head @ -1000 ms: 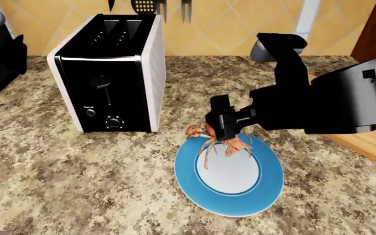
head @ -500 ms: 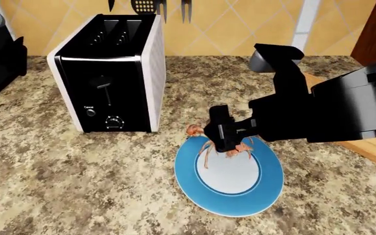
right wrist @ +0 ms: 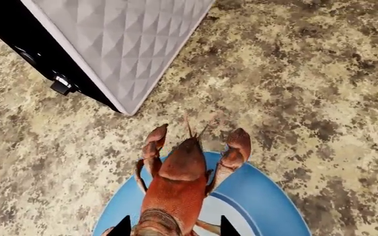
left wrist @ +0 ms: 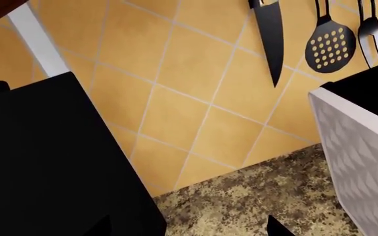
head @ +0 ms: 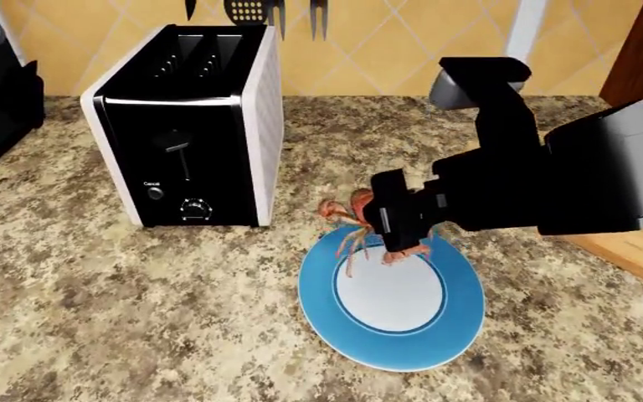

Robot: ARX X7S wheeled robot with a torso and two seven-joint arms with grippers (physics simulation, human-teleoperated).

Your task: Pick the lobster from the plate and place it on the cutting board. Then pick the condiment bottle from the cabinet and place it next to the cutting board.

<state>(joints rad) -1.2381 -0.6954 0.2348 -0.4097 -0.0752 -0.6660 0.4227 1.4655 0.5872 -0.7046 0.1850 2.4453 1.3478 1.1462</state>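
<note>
Your right gripper (head: 394,230) is clamped on the small pinkish-orange lobster (right wrist: 175,184), holding it over the far rim of the round blue-rimmed white plate (head: 455,331), near the black-and-white toaster (head: 187,126). Whether your left gripper is wide or closed cannot be told.

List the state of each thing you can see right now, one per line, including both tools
Lobster: gripped by the right tool, head and claws past the plate's rim.
Plate: flat on the counter, under the lobster.
Right tool: shut on the lobster.
Left tool: only dark tips at the left wrist view's edge, state unclear.
Toaster: upright, slots empty.
Cutting board: mostly hidden behind the right arm.
</note>
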